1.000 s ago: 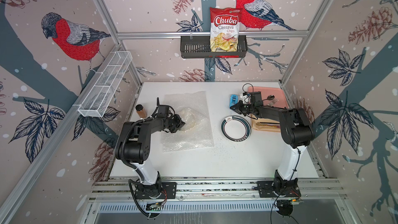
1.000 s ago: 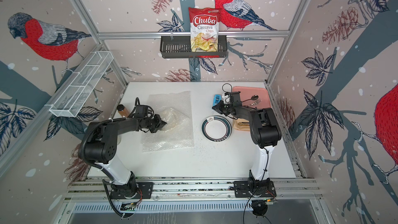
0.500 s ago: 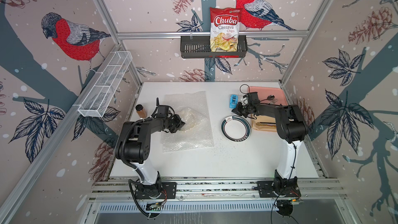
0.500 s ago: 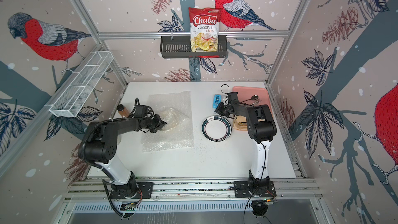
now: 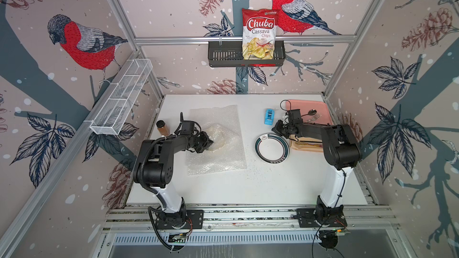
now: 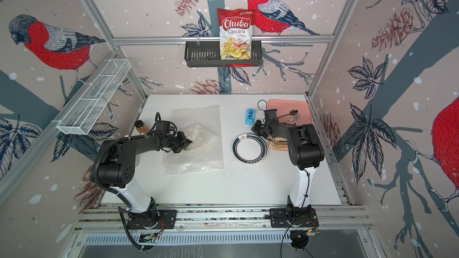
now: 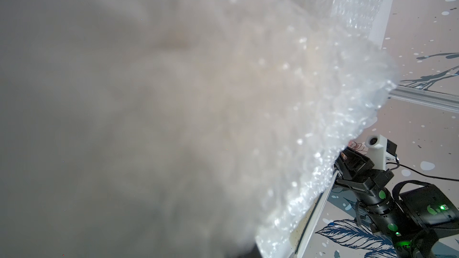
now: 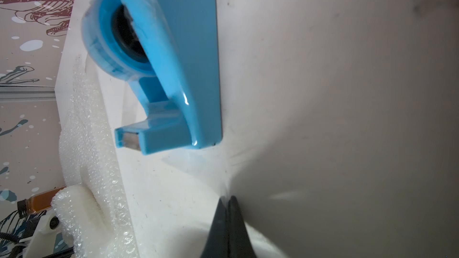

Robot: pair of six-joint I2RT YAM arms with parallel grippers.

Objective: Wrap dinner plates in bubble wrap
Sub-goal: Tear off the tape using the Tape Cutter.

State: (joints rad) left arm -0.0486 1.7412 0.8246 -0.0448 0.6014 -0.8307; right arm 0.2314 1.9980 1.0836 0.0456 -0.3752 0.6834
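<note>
Elbow (image 5: 341,145) swung back rightward; my closed, tape-holding right hand (image 5: 275,129) is down at the table by the far edge of the bare plate (image 5: 272,148), nearer than my left hand (image 5: 210,142).

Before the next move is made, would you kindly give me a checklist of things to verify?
1. Left gripper shut at the folded bubble wrap: ok.
2. Film actually pinched between its jaws: cannot tell.
3. Right gripper shut on a strip of tape: ok.
4. Tape dispenser standing free on the table, close to the Right gripper: ok.
5. Plate under the fold fully covered: cannot tell; only a cream shape shows through.
6. White-centred plate wrapped: not ok; it lies bare beside the sheet.
</note>
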